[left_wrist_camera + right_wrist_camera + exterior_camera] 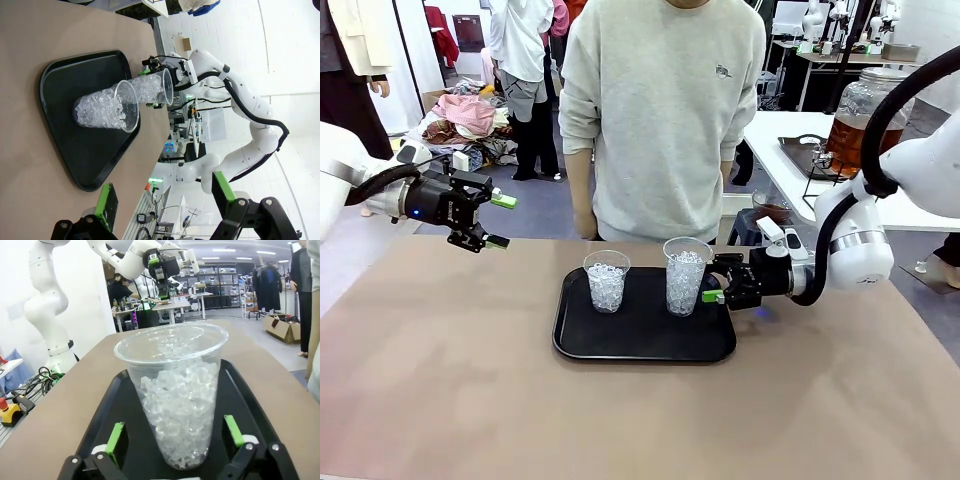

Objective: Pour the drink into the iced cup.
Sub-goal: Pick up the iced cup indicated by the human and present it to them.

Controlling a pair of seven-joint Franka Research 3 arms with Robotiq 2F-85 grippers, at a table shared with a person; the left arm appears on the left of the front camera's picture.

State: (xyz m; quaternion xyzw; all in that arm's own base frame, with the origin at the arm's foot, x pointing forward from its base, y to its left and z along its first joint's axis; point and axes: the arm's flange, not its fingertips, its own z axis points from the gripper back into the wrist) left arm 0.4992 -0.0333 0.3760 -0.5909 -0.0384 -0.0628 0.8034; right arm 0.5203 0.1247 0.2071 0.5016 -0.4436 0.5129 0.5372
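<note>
At the right edge of the tray [640,345], my right pincer [716,280] lies low and level, jaws wide. Its 2 green pads [116,439] straddle the right iced cup [686,277]. On the right wrist view I see a gap between each pad and the clear plastic wall, so nothing is gripped. That cup stands upright on the right half of the black tray, packed with ice [175,405] nearly to the rim.

Moving left, the left iced cup [606,282] is upright too. It is shorter, it shares the tray, and it stands near the first cup without touching it. Only ice shows in the 2 cups. The tray rests on the brown table [470,390], a little right of centre.

Over at the far left, my left pincer [501,221] hangs in the air above the table's far edge. Its jaws are wide with nothing between them, well apart from the tray. Its wrist view looks across at both cups.

The drink [850,140] is amber-brown inside a big lidded glass jar [865,95], on a white table [780,140] at the far right, well away from the cups.

A person [665,110] in a pale sweatshirt stands at the far side behind the tray, arms down.
</note>
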